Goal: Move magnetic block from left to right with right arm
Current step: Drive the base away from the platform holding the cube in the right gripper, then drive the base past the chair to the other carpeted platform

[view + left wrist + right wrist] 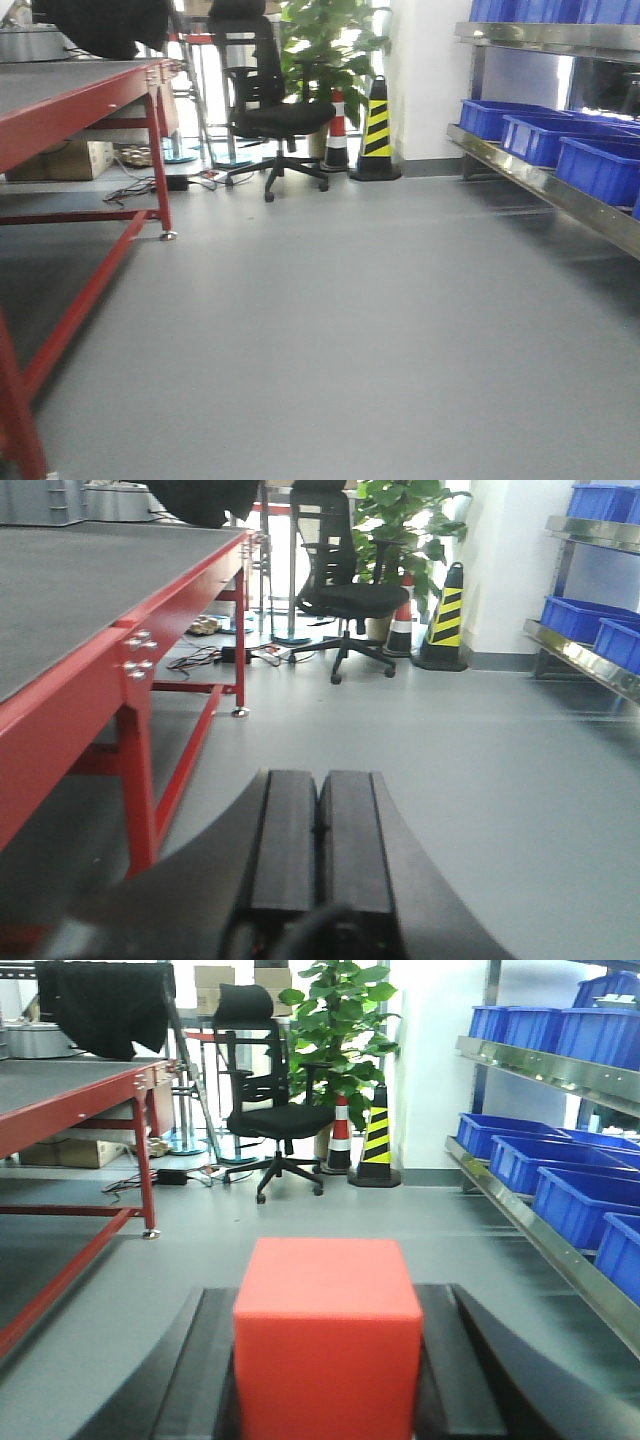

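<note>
One red cube (326,1335) sits near. Far off stand one black office chair (275,1120), one potted plant (340,1030) and two cones: a red-and-white cone (341,1135) and a black-and-yellow cone (377,1135). One red-framed table (70,1100) stands left. On the right, four blue bins (505,1132) line the lower shelf (500,1205); at least three more sit above.

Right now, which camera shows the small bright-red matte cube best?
The right wrist view: the small bright-red cube fills the foreground, held in the right gripper. The exterior front and left wrist views show none of it.
</note>
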